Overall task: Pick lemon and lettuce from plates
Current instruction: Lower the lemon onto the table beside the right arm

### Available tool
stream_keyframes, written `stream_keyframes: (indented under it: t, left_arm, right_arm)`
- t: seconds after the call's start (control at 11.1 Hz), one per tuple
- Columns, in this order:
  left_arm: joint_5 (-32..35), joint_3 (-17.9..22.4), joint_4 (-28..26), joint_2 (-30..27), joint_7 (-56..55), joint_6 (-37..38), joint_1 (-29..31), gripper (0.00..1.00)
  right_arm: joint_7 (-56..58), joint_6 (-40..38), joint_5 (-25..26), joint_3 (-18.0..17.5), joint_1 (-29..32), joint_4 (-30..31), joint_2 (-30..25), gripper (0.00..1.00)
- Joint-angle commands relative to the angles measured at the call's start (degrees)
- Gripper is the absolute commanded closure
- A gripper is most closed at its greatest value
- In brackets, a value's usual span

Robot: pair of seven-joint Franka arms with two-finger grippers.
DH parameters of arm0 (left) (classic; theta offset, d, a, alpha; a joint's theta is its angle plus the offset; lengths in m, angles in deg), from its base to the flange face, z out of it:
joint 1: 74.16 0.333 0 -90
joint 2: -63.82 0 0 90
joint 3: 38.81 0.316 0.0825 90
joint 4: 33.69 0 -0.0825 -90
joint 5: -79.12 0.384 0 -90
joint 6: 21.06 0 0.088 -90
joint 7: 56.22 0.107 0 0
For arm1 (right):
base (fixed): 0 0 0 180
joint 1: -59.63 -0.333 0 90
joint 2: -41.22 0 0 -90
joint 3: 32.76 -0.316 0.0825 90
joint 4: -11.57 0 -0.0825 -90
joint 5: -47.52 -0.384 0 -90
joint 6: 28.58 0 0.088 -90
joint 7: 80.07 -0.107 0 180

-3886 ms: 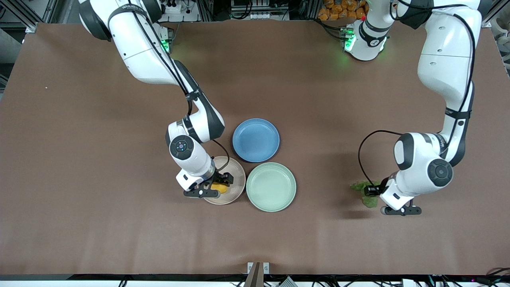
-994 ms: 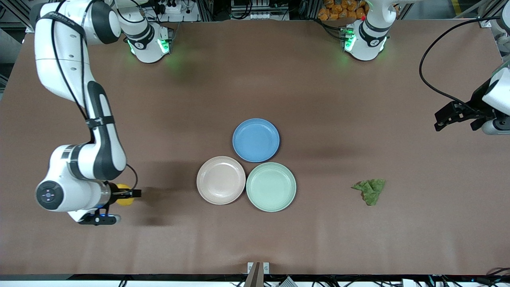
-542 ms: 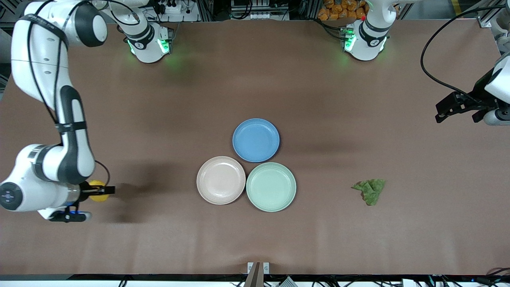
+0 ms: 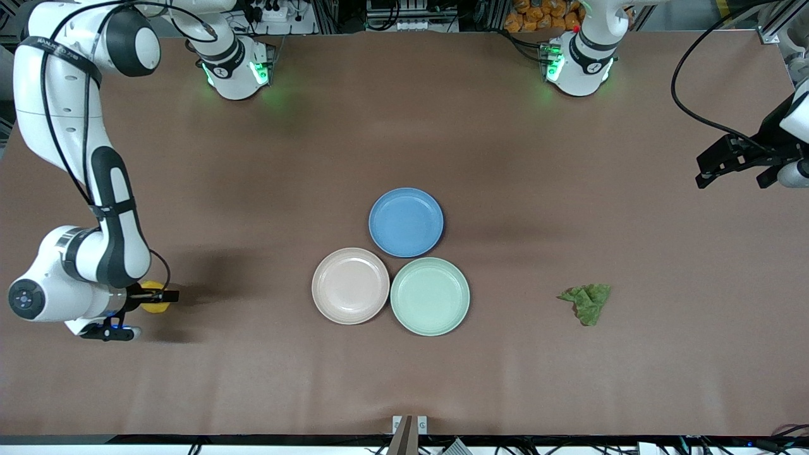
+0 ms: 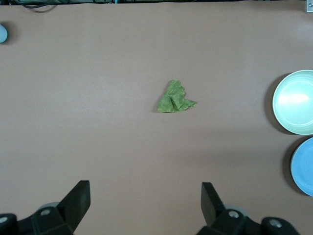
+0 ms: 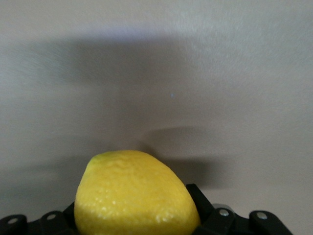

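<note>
Your right gripper (image 4: 155, 297) is clamped on the lemon (image 4: 153, 306), at nine o'clock from the beige-pink plate (image 4: 351, 285). The lettuce (image 4: 587, 301) lies on the table at three o'clock from the mint plate (image 4: 430, 296). Your left gripper (image 4: 733, 172) waits wide open at the left arm's end.

The bench (image 4: 404, 139) wears a matt brown cloth-like cover. The lemon (image 6: 134, 193) has glossy, dimpled skin. The lettuce (image 5: 174, 98) looks wrinkled and dull.
</note>
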Motion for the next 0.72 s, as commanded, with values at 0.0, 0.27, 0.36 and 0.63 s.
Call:
stream_keyframes:
  t: [0.0,0.27,0.36,0.63]
  left_arm:
    - [1.0,-0.4,1.0,0.4,-0.5,1.2,0.1,0.0]
    - [0.9,-0.4,1.0,0.4,-0.6,1.6,0.2,0.0]
    - [0.7,-0.4,1.1,0.4,-0.7,1.7,0.1,0.0]
    - [0.7,-0.4,1.0,0.4,-4.2,1.8,0.1,0.0]
  right_arm:
    - [-0.3,3.3,-0.3,-1.0,0.9,5.3,-2.5,0.48]
    - [-0.5,4.4,-3.4,-1.0,1.0,8.1,-4.0,0.48]
    - [-0.5,7.2,-3.4,-1.0,1.0,11.0,-5.4,0.48]
    - [-0.1,11.9,-3.4,-1.0,0.9,14.9,-6.7,0.47]
